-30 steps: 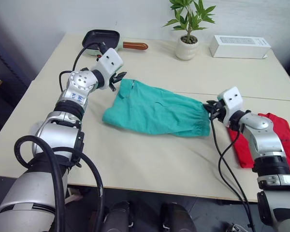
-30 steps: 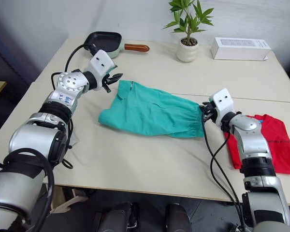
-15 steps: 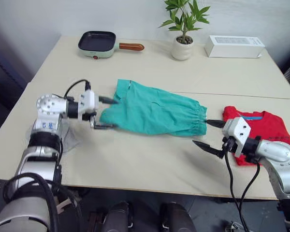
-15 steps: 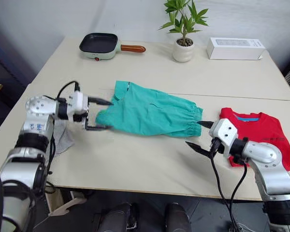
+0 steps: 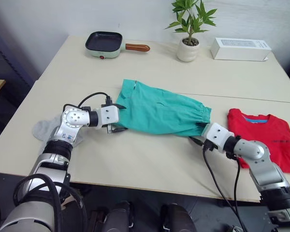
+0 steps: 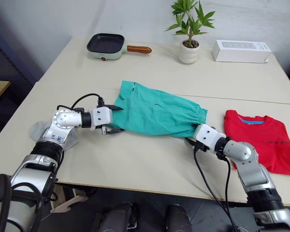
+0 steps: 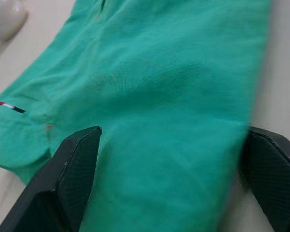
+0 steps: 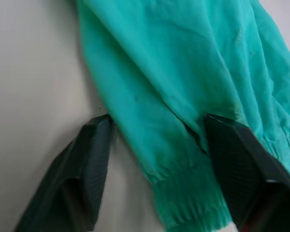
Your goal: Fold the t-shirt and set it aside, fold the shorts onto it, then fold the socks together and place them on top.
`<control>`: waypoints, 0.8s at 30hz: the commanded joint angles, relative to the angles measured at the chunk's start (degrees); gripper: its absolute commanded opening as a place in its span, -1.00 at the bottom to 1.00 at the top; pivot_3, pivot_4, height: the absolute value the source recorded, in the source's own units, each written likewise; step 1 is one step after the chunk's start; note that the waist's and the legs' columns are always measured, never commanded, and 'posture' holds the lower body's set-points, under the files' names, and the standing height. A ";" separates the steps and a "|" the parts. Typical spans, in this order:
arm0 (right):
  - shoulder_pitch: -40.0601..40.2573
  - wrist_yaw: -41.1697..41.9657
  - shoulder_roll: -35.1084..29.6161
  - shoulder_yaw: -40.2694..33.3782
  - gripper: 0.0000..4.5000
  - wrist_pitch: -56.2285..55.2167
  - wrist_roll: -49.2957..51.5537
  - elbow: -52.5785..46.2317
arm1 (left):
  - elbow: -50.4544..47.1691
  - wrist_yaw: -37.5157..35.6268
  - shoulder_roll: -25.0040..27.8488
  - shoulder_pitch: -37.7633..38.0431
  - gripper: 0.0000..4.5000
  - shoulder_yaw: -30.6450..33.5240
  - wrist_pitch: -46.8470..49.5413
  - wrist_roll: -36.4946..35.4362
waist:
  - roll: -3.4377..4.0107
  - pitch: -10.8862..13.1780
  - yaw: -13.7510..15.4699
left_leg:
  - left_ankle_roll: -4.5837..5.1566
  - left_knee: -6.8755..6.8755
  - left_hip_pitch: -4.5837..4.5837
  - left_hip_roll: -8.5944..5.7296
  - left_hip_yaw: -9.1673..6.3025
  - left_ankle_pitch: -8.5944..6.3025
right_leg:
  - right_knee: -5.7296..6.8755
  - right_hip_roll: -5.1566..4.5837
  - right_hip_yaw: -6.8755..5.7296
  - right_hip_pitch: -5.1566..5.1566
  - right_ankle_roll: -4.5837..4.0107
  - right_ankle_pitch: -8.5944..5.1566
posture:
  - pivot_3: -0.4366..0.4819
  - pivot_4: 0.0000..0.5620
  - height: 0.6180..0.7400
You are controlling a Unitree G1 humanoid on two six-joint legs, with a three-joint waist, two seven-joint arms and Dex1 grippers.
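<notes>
Teal shorts (image 5: 159,110) are lying flat mid-worktop (image 5: 150,159), long axis running left-right, waistband pointing right; the left gripper (image 5: 118,118) and right gripper (image 5: 199,135) are straddling opposite ends, jaws spread.

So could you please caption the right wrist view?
Open right gripper straddling the gathered waistband corner of the teal-green fabric shorts.

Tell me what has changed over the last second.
Both arms came down from the far corners of the shorts to the near edge. The left gripper now straddles the near hem corner, open, and the right gripper straddles the near end of the waistband, open. Nothing is gripped yet. The shorts, the t-shirt and the socks stayed where they were.
</notes>
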 commanded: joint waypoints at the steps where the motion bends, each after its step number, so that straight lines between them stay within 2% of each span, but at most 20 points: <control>1: -2.58 -0.24 0.43 -0.47 -0.21 -3.07 -0.11 4.06 | 5.87 2.80 -0.91 -1.51 0.46 -2.09 -0.15 2.88 | 0.00 0.00 -0.07 | 0.00 0.01 0.01 0.00 -0.01 0.01 | 0.04 -0.01 -0.04 0.01 0.00 0.00 | -0.05 -0.47 1.00; 6: -3.21 2.97 1.47 -2.93 -0.97 -0.97 6.22 3.87 | 6.65 -2.26 -1.57 -1.04 -0.21 -2.39 -0.68 0.04 | 0.00 -0.01 -0.41 | -0.01 0.01 0.07 0.00 -0.05 0.04 | 0.04 -0.02 -0.10 0.11 0.00 0.00 | -0.05 -0.47 1.00; 9: -0.80 5.09 0.63 -4.39 -1.00 0.23 9.19 0.42 | 1.31 -8.64 -1.25 1.98 -0.68 -0.74 0.95 -5.22 | 0.01 -0.01 -0.53 | -0.02 0.00 0.07 0.00 -0.07 0.04 | 0.05 -0.02 -0.12 0.11 0.00 0.00 | -0.05 -0.47 1.00; 12: 4.00 6.89 -1.06 -6.37 -1.00 2.42 11.69 -5.95 | -11.15 -14.75 1.59 8.61 -0.97 -0.26 4.28 -9.95 | 0.02 -0.01 -0.63 | -0.02 -0.10 0.04 0.01 -0.09 0.03 | -0.03 -0.04 -0.12 0.08 0.00 0.00 | -0.05 -0.47 1.00; 19: 17.58 7.63 -4.17 -12.00 -1.00 7.14 15.64 -19.74 | -42.61 -15.95 10.21 26.85 -0.97 3.16 19.55 -17.26 | 0.04 -0.02 -0.62 | -0.07 -0.12 -0.01 0.05 -0.23 -0.01 | -0.18 -0.13 0.07 0.14 -0.01 0.00 | -0.05 -0.47 1.00; 24: 23.51 9.46 -5.74 -13.79 -1.00 5.75 15.20 -21.85 | -56.58 -14.05 13.53 36.15 -0.97 4.01 26.77 -18.41 | 0.09 0.01 -0.39 | -0.04 -0.15 0.26 -0.01 -0.28 -0.06 | -0.41 -0.52 0.25 0.42 -0.02 -0.01 | -0.05 -0.47 1.00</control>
